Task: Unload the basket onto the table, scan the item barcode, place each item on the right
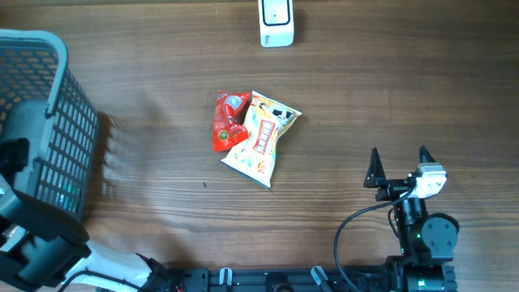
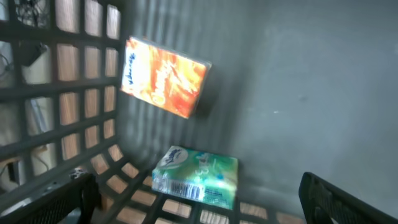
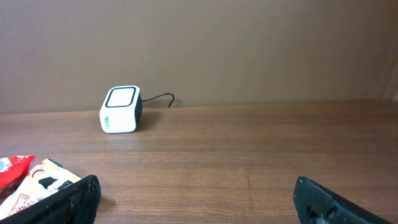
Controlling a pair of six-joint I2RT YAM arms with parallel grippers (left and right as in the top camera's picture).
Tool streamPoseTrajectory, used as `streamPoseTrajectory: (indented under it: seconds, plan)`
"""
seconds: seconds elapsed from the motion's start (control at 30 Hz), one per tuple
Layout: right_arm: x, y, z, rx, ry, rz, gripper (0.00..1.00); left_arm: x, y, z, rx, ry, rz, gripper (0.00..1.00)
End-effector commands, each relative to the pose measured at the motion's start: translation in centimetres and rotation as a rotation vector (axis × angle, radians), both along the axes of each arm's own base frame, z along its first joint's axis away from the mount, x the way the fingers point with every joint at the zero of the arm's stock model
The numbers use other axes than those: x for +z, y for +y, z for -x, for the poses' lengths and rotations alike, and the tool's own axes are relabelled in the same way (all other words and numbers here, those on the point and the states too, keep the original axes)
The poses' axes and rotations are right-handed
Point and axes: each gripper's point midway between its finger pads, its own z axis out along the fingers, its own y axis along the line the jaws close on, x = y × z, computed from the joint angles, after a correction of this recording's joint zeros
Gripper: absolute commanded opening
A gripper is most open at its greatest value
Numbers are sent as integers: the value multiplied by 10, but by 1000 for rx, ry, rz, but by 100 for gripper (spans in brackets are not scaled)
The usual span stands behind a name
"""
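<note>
Snack packets (image 1: 261,139) mid-table, well left of wide-spread right fingers (image 1: 373,170), left fingers (image 2: 59,200) wide inside basket (image 1: 75,122)

scanner (image 1: 276,24) cropped at top, orange packet (image 2: 165,78) blurred

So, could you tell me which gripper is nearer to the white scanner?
Right. The right gripper faces the scanner across the table; the left gripper is inside the basket, far left.

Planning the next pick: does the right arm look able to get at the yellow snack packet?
Probably yes: the right gripper stands open, with only bare table between it and the yellow packet; the red packet lies on its far side.
</note>
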Motion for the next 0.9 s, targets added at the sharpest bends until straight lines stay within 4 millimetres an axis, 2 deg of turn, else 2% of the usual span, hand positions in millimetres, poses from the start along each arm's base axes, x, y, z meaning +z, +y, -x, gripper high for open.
streamPoseTrajectory:
  seconds: [0.0,0.03,0.2,0.3,0.4,0.47,0.6,0.7,0.77,0.83,0.87]
  plan:
    - [1,-2,0,-11,-7,4,100,-31,-5,7,16,16,15,100]
    - [1,-2,0,-11,-7,4,100,-46,-3,10,10,30,-3,100]
    - [1,-2,0,-11,-7,4,100,-82,2,19,6,31,-39,100]
    - [1,-2,0,-11,-7,4,100,-87,15,13,-78,11,-72,100]
    - [1,-2,0,-11,-7,4,100,-86,25,15,-70,-3,-90,99]
    - [1,-2,0,-11,-7,4,100,-88,31,23,-41,-5,-94,85]
    - [1,-2,0,-11,-7,4,100,-96,32,35,-8,-4,-78,77]
    - [1,-2,0,-11,-7,4,100,-108,28,36,-8,-12,-74,57]
    - [1,-2,0,-11,-7,4,100,-108,30,34,-9,-20,-85,52]
    - [1,-2,0,-11,-7,4,100,-107,30,34,-9,-21,-85,31]
    - [1,-2,0,-11,-7,4,100,-104,31,33,-8,-23,-88,11]
